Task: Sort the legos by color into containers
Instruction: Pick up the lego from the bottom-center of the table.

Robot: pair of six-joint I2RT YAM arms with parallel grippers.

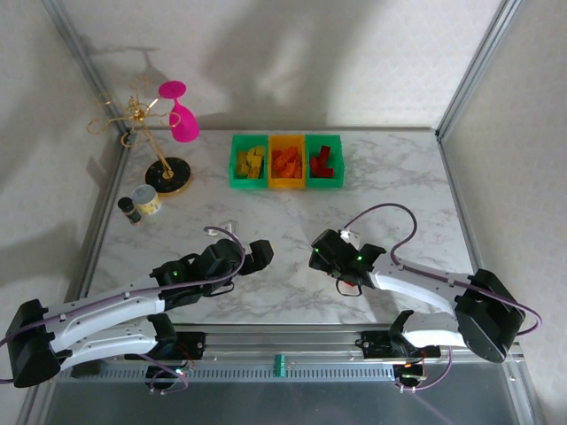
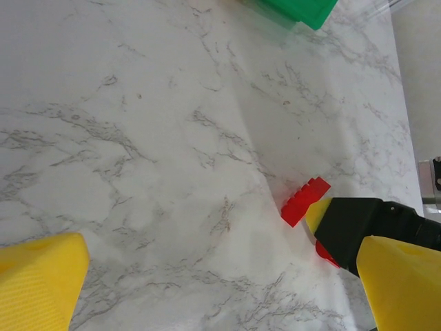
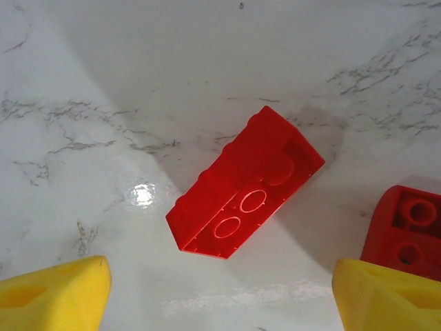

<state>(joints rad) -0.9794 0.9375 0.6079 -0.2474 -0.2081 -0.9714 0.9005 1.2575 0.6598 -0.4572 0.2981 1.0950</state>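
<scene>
Three containers stand in a row at the back: a green bin (image 1: pixel 236 163) with yellow legos, a yellow-orange bin (image 1: pixel 287 183) with orange legos, and a green bin (image 1: pixel 340 161) with red legos. In the right wrist view a red brick (image 3: pixel 248 183) lies tipped over on the marble, hollow side showing. A second red brick (image 3: pixel 406 231) sits by the right finger. My right gripper (image 3: pixel 220 289) is open just short of the tipped brick and holds nothing. My left gripper (image 2: pixel 220 289) is open over bare marble. It faces a red brick (image 2: pixel 304 202) beside the other arm's black, yellow-tipped finger (image 2: pixel 348 224).
A gold wire rack (image 1: pixel 166 173) with a pink glass (image 1: pixel 182 113) stands at the back left. A small round cup (image 1: pixel 146 201) and a dark little bottle (image 1: pixel 129 210) are beside it. Metal frame posts run along both sides of the table.
</scene>
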